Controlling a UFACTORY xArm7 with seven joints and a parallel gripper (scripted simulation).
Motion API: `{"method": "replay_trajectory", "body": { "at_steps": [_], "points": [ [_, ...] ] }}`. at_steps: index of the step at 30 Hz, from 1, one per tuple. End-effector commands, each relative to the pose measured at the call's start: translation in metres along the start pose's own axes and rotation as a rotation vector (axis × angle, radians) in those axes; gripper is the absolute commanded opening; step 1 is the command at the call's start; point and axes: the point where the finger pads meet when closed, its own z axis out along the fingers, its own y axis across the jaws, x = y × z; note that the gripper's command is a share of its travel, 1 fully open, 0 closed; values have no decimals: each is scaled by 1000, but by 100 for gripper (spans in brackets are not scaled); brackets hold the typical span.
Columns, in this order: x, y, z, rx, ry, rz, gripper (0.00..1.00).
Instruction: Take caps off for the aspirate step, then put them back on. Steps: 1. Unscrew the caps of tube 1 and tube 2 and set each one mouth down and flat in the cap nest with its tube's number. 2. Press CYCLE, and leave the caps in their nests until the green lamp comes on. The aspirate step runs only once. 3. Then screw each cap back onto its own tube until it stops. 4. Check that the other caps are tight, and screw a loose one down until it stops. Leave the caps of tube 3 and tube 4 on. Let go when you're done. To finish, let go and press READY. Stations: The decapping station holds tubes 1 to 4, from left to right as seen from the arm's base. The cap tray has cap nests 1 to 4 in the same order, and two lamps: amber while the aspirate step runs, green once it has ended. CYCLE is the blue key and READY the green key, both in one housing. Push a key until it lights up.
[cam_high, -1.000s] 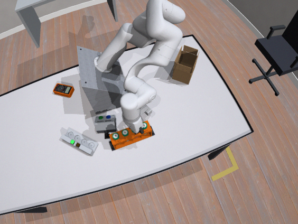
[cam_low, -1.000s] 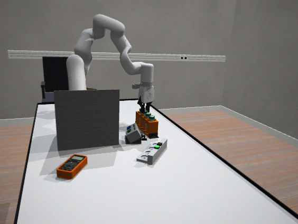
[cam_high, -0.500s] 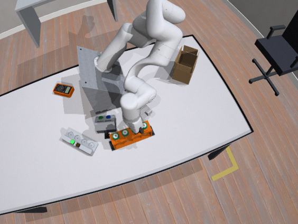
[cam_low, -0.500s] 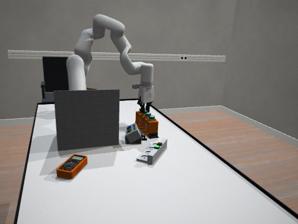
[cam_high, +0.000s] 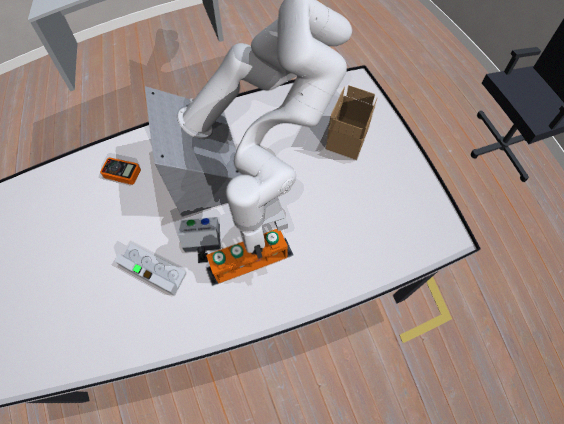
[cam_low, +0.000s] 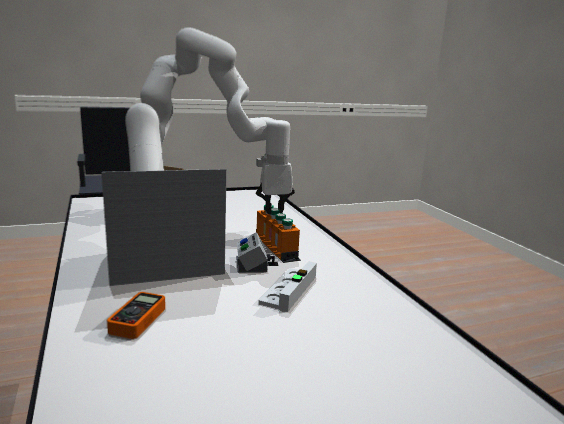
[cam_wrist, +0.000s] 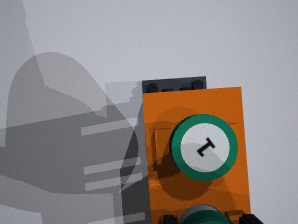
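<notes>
Top view: orange decapping station (cam_high: 227, 272) sits near table (cam_high: 375, 240) centre, and the arm comes down on it from 12 o'clock. The gripper (cam_high: 256, 250) is on the second tube from the right end and hides that cap. Cap of tube 1 (cam_high: 272, 238) shows at 2 o'clock of the gripper, two more green caps at 9 o'clock. Key housing (cam_high: 200, 237) is just at 10 o'clock of the station, with blue key (cam_high: 204, 221) and green key (cam_high: 190, 223) on top. Cap tray (cam_high: 170, 285) lies at 9 o'clock of the station, green lamp (cam_high: 137, 268) lit, nests look bare. Multimeter (cam_high: 120, 170) is at far 10 o'clock, cardboard box (cam_high: 350, 127) at 1 o'clock. Exterior view: gripper (cam_low: 274, 204) points straight down on the far end of the station (cam_low: 286, 239), fingers narrow around a cap. Housing (cam_low: 252, 260) and tray (cam_low: 285, 297) are nearer the camera, lamp (cam_low: 298, 276) green, with a grey panel (cam_low: 165, 225) at 9 o'clock. Wrist view: cap of tube 1 (cam_wrist: 204, 146), marked 1, is seated on the station (cam_wrist: 160, 110). At the 6 o'clock edge the cap of tube 2 (cam_wrist: 202, 216) is clamped between the dark fingertips, so the gripper is closed and holding that cap on its tube.
</notes>
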Motion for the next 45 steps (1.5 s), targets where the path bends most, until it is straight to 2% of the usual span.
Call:
{"method": "replay_trajectory", "body": {
  "at_steps": [1, 7, 12, 13, 25, 30, 32, 45],
  "points": [
    [-1, 2, -1, 3, -6, 111, 0],
    [-1, 2, -1, 2, -6, 311, 0],
    [-1, 2, -1, 2, -6, 330, 0],
    [-1, 2, -1, 2, -6, 330, 46],
    [-1, 2, -1, 2, -6, 330, 46],
    [0, 2, -2, 3, -6, 130, 46],
    [0, 2, -2, 3, -6, 130, 46],
    [0, 2, -2, 4, -5, -390, 46]
  ]
}}
